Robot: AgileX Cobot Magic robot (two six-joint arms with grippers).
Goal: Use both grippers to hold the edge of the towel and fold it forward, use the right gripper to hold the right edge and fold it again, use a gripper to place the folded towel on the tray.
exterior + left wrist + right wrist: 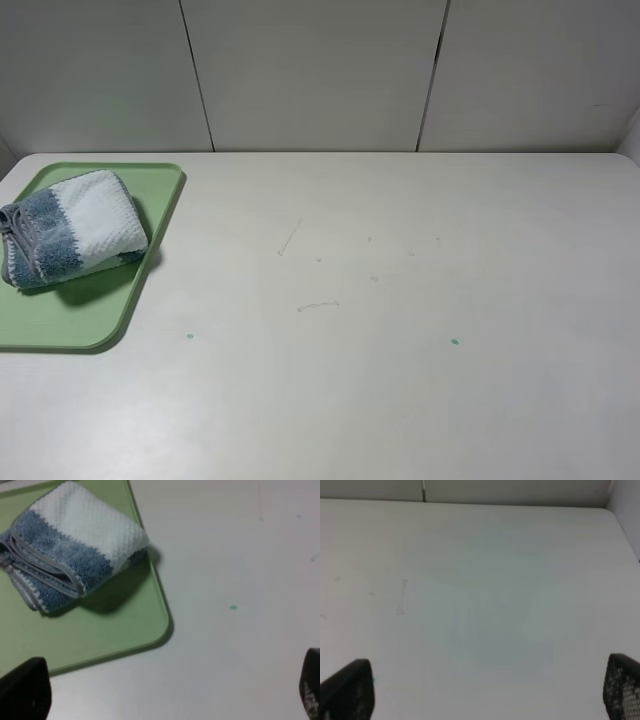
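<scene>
The striped towel [72, 233] lies folded into a thick bundle on the light green tray [60, 320] at the far left of the table. In the left wrist view the towel [75, 550] rests on the tray [110, 625], its grey hem [50, 570] showing in stacked layers on one side. My left gripper [170, 690] is open and empty, back from the tray's corner, with its fingertips [25, 690] spread wide. My right gripper [485, 690] is open and empty over bare table. Neither gripper shows in the exterior high view.
The white table [400, 300] has faint scratch marks [318, 306] and two small green dots [455, 342]. A white panelled wall [320, 70] runs along the back edge.
</scene>
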